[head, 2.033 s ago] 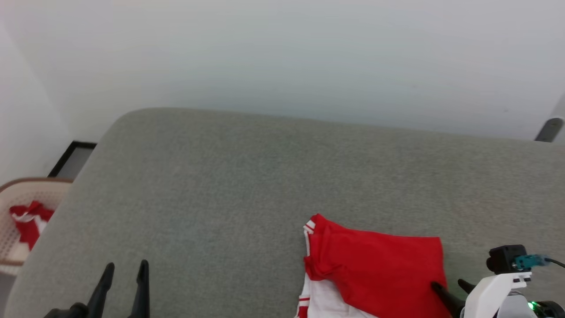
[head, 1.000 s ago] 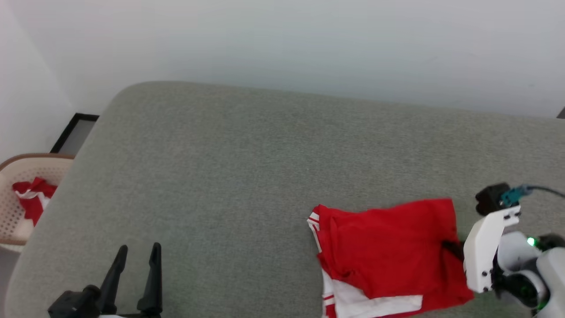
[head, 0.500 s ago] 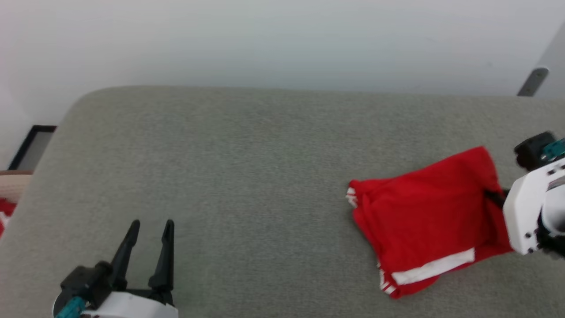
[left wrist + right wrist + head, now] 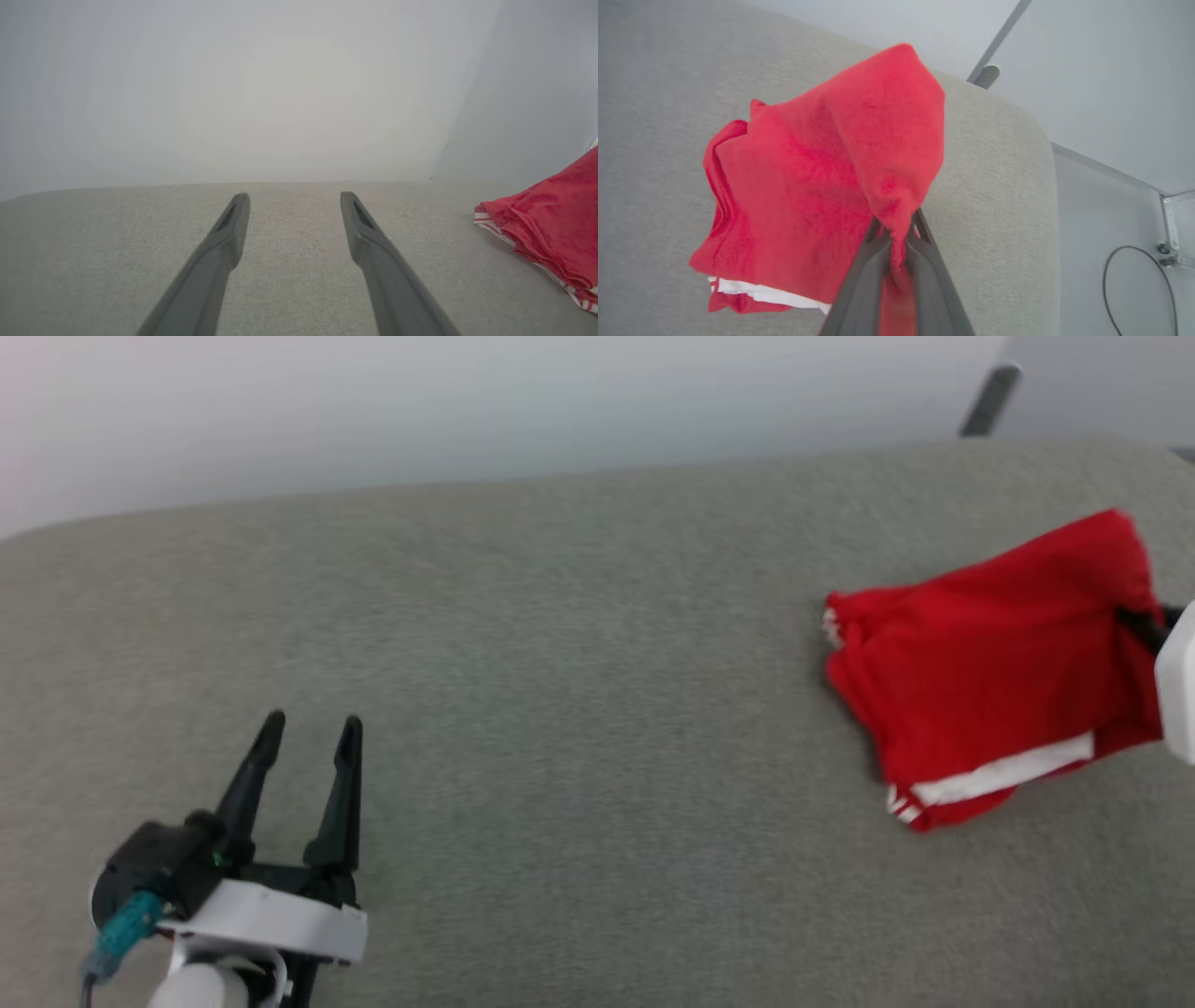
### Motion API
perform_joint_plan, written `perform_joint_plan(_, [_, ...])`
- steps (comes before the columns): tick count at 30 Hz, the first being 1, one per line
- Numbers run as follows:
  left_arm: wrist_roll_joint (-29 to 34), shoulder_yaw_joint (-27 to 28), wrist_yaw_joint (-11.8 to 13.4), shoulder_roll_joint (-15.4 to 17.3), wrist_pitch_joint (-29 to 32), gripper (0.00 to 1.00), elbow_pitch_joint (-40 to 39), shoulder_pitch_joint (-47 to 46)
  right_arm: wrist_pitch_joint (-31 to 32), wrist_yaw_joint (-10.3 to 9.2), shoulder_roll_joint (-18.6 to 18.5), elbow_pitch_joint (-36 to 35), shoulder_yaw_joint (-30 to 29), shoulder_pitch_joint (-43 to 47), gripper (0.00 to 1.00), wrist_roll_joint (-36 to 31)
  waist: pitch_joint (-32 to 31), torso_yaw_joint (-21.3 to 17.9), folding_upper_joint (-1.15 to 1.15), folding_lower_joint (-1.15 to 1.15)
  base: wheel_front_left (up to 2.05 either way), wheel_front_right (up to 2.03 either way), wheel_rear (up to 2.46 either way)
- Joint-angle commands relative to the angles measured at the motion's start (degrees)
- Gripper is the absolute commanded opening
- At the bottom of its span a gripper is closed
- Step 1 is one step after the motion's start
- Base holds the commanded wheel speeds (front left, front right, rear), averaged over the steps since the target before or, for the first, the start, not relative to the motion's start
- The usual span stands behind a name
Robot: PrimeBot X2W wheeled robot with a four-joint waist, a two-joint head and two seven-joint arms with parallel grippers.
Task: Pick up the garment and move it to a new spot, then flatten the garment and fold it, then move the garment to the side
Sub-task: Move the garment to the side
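Head view first, and it's a bit smeary. The grey fabric-covered tabletop (image 4: 579, 663) takes up most of what I see, with a plain pale wall (image 4: 467, 401) behind it and a slim grey post (image 4: 990, 397) leaning at the top right. My left tool (image 4: 312, 721) sits low at the lower left, fingers spread with nothing between them, over bare fabric. The garment (image 4: 990, 663) is way over at the right side of the tabletop, well apart from that tool. It's a folded red bundle with a white band along its near edge. The right tool (image 4: 1137, 622) is at the bundle's right edge, dark fingers buried in the red cloth.

Left wrist view: the left tool (image 4: 294, 196) is released, both fingers wide apart above the tabletop (image 4: 117, 242), which has a fine weave. There's blank wall (image 4: 233, 93) ahead, and the garment (image 4: 551, 224) pokes in at the right edge with its striped trim (image 4: 486, 219) at the bottom.

Right wrist view: the right tool (image 4: 899, 224) is clenched on a bunched red edge of the garment (image 4: 808, 186), which rises to a peak above the fingers. The rest drapes away toward the tabletop (image 4: 994, 186). I can't tell if the low end touches. The tabletop's rounded corner is just right of the cloth. Beyond it there's pale floor (image 4: 1101, 224) with a thin black cable (image 4: 1134, 280) looped on it and a metal bracket (image 4: 1171, 228).
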Motion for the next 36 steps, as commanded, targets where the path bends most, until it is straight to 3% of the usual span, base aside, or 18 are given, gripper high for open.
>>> perform_joint_plan(1, [0.35, -0.2, -0.18, 0.19, 0.0, 1.0, -0.28, -0.81, -0.68, -0.06, -0.07, 0.3, 0.37, -1.1, 0.0, 0.21, 3.98, -4.45, 0.0, 0.0, 0.0, 0.0, 0.0])
perform_joint_plan(10, [0.76, -2.76, -0.2, 2.39, 0.0, 1.0, -0.72, -5.43, -7.55, -0.06, -2.96, 7.25, 4.09, -8.3, 0.0, -1.62, 9.04, -9.5, 0.0, 0.0, 0.0, 0.0, 0.0])
perform_joint_plan(17, [-0.05, -5.32, -0.21, 4.42, 0.01, 1.0, -0.34, -9.24, -13.39, -0.06, -4.74, 14.66, 5.59, -12.36, 0.0, -3.3, 12.96, -10.72, 0.0, 0.0, 0.0, 0.0, 0.0])
perform_joint_plan(25, [-0.88, -8.54, -0.21, 6.08, 0.09, 1.0, -0.04, -13.32, -22.28, -0.06, -5.19, 24.95, 6.23, -16.83, 0.0, -7.16, 16.94, -9.18, 0.0, 0.0, 0.0, 0.0, 0.0])
perform_joint_plan(36, [-1.22, -10.95, -0.22, 7.29, 0.36, 1.0, -0.66, -16.56, -28.97, -0.06, -1.39, 39.69, 4.12, -21.24, 0.0, -15.67, 21.37, -5.41, 0.0, 0.0, 0.0, 0.0, 0.0])
